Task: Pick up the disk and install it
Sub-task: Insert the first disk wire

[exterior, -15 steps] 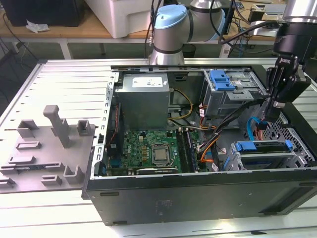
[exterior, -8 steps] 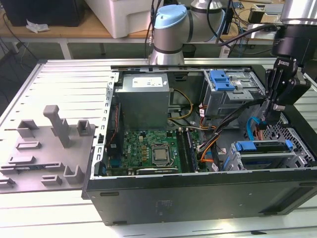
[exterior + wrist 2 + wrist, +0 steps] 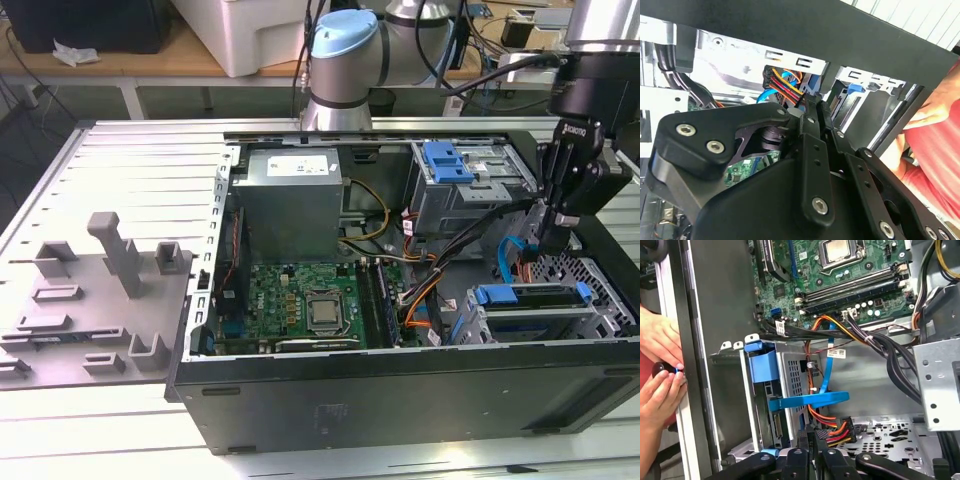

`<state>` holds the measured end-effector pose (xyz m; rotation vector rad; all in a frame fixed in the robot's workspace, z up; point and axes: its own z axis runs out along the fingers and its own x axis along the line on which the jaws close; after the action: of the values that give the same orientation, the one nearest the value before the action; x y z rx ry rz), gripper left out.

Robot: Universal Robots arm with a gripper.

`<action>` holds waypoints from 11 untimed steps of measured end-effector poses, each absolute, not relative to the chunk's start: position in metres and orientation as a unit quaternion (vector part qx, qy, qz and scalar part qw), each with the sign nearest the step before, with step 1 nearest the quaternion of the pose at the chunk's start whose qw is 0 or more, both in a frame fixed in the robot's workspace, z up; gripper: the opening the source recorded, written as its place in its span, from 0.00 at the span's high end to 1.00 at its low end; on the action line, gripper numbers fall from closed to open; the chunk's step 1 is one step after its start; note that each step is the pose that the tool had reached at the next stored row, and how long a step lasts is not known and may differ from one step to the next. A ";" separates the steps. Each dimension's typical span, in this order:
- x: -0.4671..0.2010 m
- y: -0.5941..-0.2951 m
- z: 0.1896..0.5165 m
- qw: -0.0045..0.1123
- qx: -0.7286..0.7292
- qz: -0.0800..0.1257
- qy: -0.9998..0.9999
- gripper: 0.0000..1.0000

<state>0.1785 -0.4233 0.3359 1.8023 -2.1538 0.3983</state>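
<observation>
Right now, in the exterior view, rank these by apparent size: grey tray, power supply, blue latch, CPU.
1. Grey tray
2. Power supply
3. Blue latch and CPU: near alike. The latch seems farther from the camera, so I won't rank these two.

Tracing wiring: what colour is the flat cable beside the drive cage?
Blue; cable shows best in first wrist view.

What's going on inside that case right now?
The black gripper hangs inside the open black computer case, close to a bundle of orange, red and yellow cables. The silver disk in its blue plastic carrier sits in the metal drive cage beside it, not held. A person's hands are at the case's outer wall.
</observation>
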 end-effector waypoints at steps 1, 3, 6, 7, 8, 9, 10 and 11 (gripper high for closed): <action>0.176 -0.425 0.336 0.146 0.630 0.137 -0.751 0.83; 0.175 -0.426 0.336 0.137 0.632 0.133 -0.751 0.83; 0.174 -0.428 0.336 0.128 0.634 0.130 -0.751 0.83; 0.173 -0.428 0.336 0.126 0.635 0.129 -0.751 0.83; 0.173 -0.429 0.336 0.124 0.636 0.128 -0.751 0.83; 0.173 -0.430 0.336 0.122 0.636 0.128 -0.751 0.83; 0.172 -0.431 0.336 0.118 0.638 0.127 -0.751 0.83; 0.171 -0.432 0.336 0.114 0.639 0.126 -0.750 0.83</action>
<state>0.1710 -0.4319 0.3358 1.8725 -2.1995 0.3703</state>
